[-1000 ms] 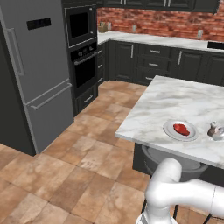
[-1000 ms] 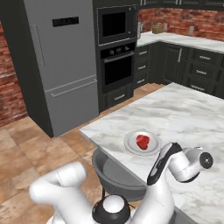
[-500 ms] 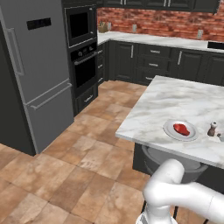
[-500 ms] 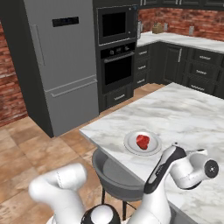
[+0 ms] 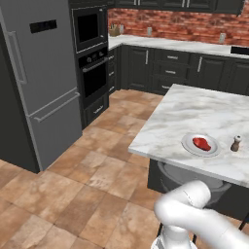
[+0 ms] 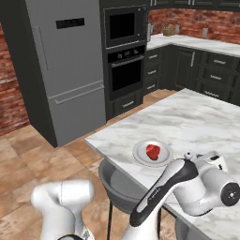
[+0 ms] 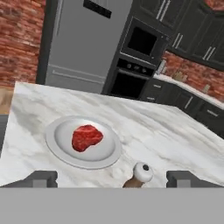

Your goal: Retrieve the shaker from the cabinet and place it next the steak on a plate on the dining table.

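The shaker (image 5: 236, 143), brown with a white rounded top, stands upright on the marble dining table (image 5: 194, 107), just right of the plate (image 5: 213, 151) that holds the red steak (image 5: 201, 143). In the hand view the shaker (image 7: 139, 174) sits low between my two dark fingertips (image 7: 41, 178), touching neither. My gripper (image 7: 111, 179) is open wide. The plate (image 7: 61, 153) and steak (image 7: 87, 136) lie to the shaker's left there. In the right base view my hand (image 6: 208, 164) hovers right of the plate (image 6: 138, 157). Dark wall cabinet doors (image 5: 204, 4) line the far wall.
A grey stool seat (image 6: 117, 183) stands at the table's near edge, under the plate. A tall grey fridge (image 5: 34, 82) and a built-in oven column (image 5: 92, 63) stand to the left. The long counter backed by brick (image 5: 185, 44) runs along the far wall. Tiled floor lies between.
My hand has drawn back from the shaker and left the right edge of the left base view. The shaker stays upright beside the plate, free of the fingers.
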Robot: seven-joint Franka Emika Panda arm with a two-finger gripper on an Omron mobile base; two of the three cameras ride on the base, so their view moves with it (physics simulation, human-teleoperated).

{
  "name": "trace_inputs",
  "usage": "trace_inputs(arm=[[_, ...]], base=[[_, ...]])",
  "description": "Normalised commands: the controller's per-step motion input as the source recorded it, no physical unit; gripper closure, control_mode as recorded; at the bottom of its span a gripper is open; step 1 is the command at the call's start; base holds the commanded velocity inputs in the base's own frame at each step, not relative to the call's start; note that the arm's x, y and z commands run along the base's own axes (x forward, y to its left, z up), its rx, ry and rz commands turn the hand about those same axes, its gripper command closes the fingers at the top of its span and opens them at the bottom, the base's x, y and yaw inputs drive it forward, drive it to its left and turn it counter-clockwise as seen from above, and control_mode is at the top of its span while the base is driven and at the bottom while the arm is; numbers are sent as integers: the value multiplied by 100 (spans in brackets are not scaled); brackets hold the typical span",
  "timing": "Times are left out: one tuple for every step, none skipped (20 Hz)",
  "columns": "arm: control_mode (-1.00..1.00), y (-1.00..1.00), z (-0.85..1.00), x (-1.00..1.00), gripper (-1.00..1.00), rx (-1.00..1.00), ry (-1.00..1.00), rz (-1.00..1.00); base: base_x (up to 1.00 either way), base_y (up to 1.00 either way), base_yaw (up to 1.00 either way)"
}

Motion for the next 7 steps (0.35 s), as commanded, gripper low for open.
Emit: trace_inputs(arm=[[-100, 100, 92, -57, -100, -25, -25, 6], [-100, 100, 84, -52, -100, -26, -26, 6], [-100, 100, 79, -48, -100, -27, -26, 5], [-100, 100, 74, -42, -100, -27, -27, 1], [-100, 100, 69, -39, -100, -28, -24, 0], [-100, 100, 64, -37, -100, -29, -21, 0], [-100, 100, 58, -36, -100, -30, -17, 0]], base=[[0, 0, 0], [0, 0, 0], [0, 0, 0], [0, 0, 0], [0, 0, 0], [0, 0, 0], [0, 0, 0]])
